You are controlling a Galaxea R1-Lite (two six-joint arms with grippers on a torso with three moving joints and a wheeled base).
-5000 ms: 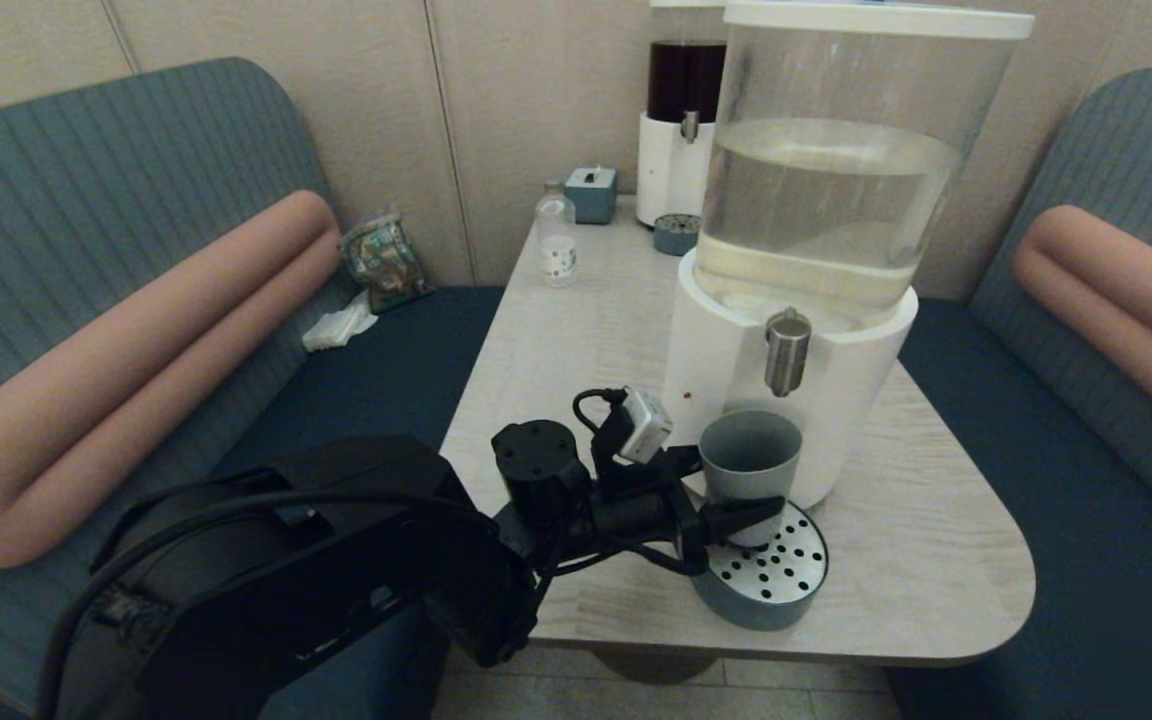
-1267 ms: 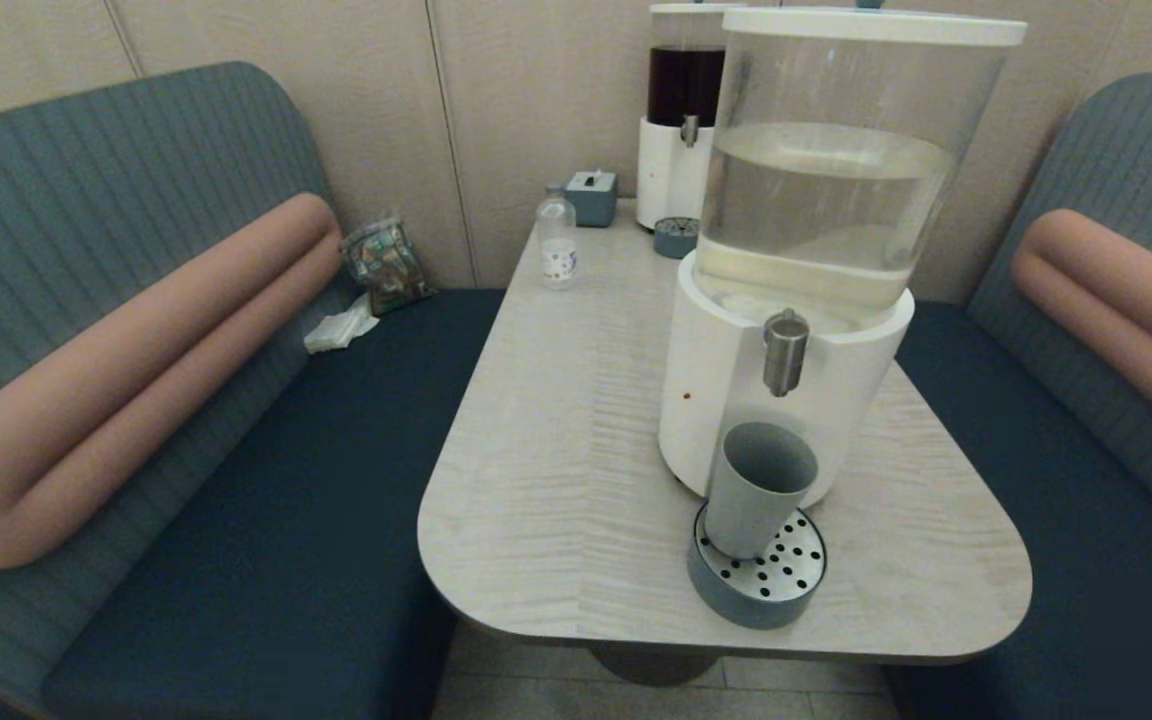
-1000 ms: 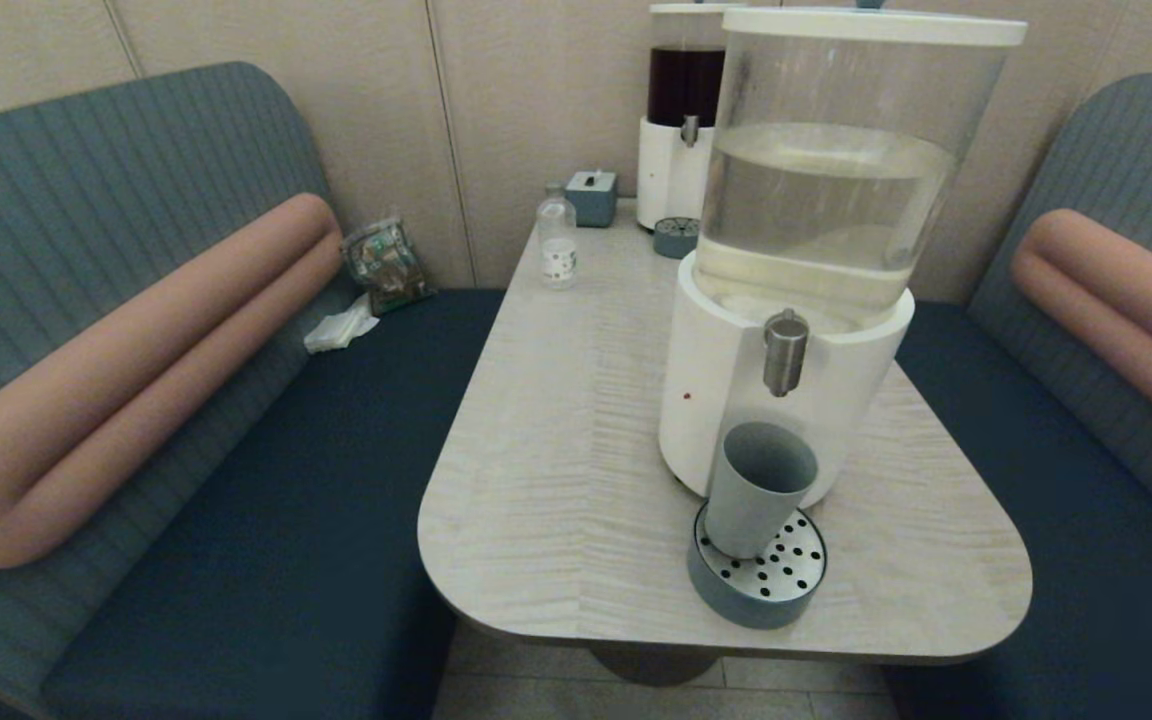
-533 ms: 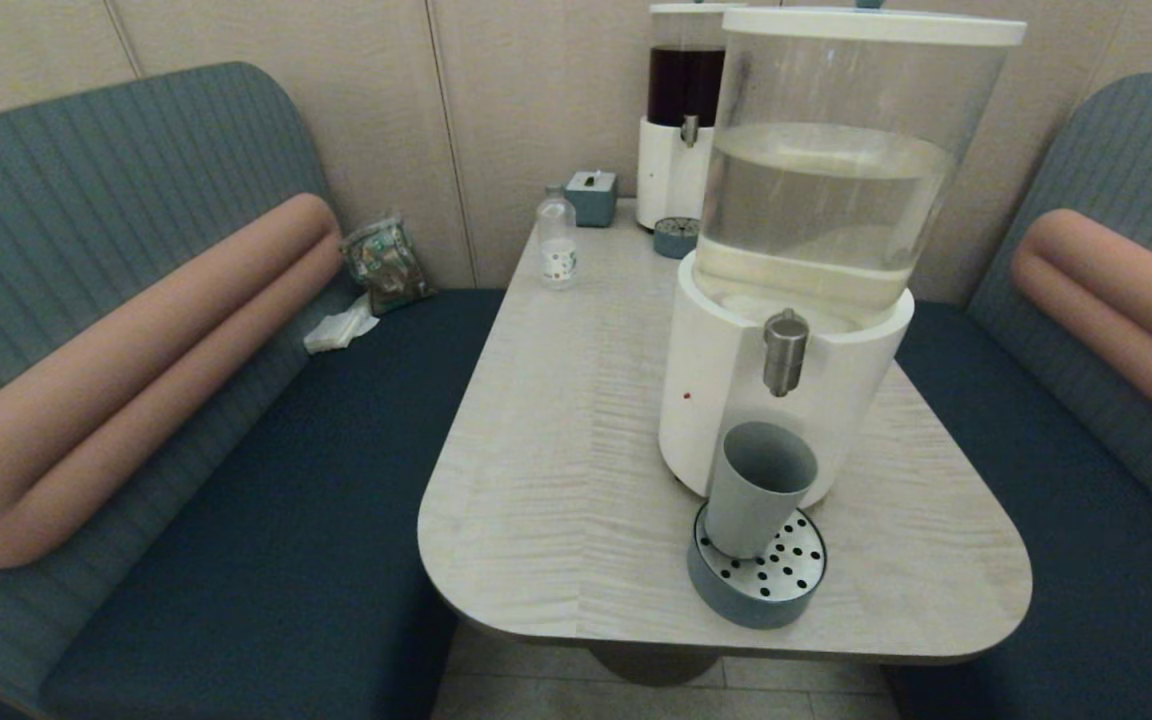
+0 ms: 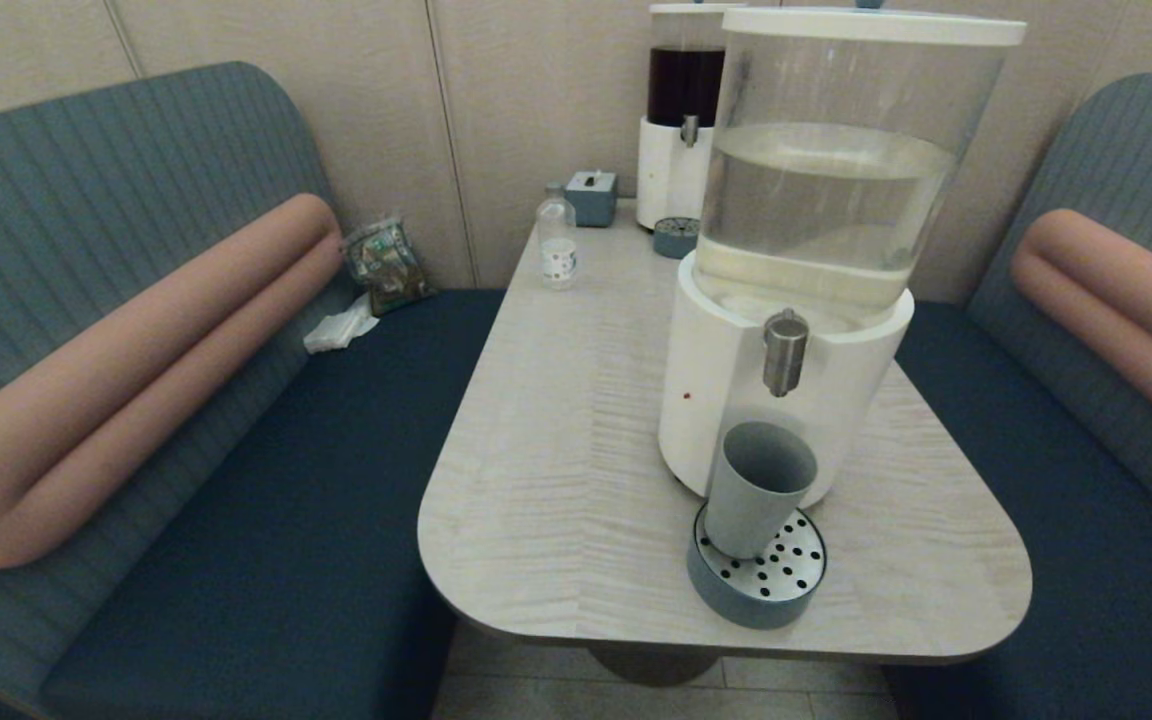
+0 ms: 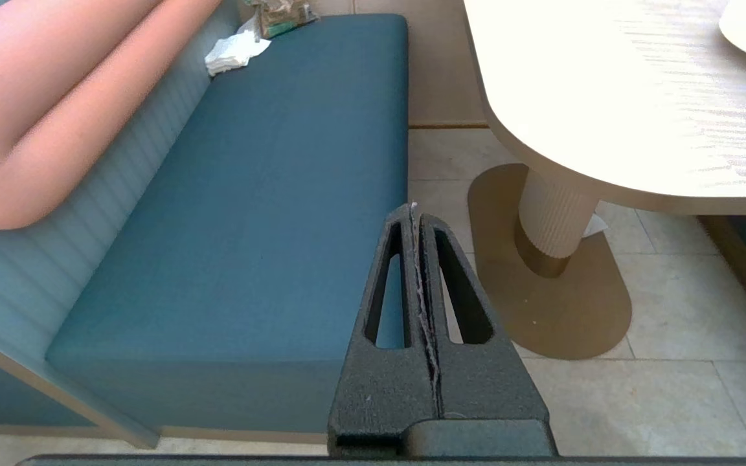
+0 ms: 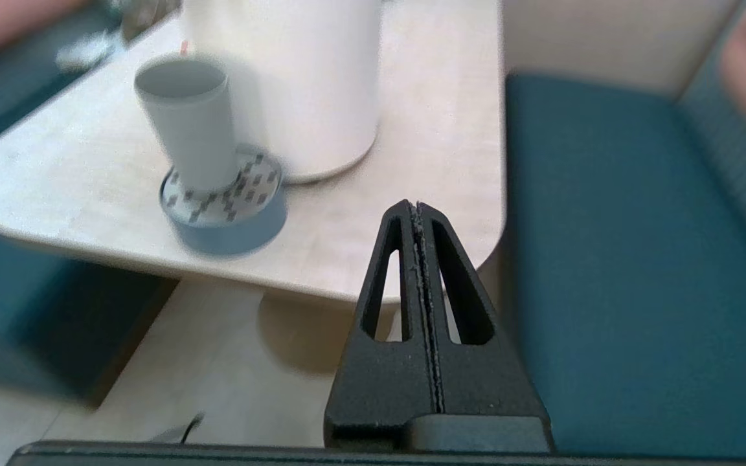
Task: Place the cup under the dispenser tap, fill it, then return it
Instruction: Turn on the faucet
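The grey-blue cup stands upright on the perforated drip tray, right under the brushed-metal dispenser tap of the large white-based dispenser. The right wrist view shows the same cup on its tray. Neither arm appears in the head view. My left gripper is shut and empty, low beside the table over the blue bench seat. My right gripper is shut and empty, below the table's near right corner, well apart from the cup.
A smaller dark-liquid dispenser, a small clear bottle and a grey-blue box stand at the table's far end. Blue benches flank the table. The table's pedestal rises from the tiled floor.
Five seconds ago my left arm was at the cup on the drip tray; it has since withdrawn out of the head view. Over the last second nothing in the head view has moved.
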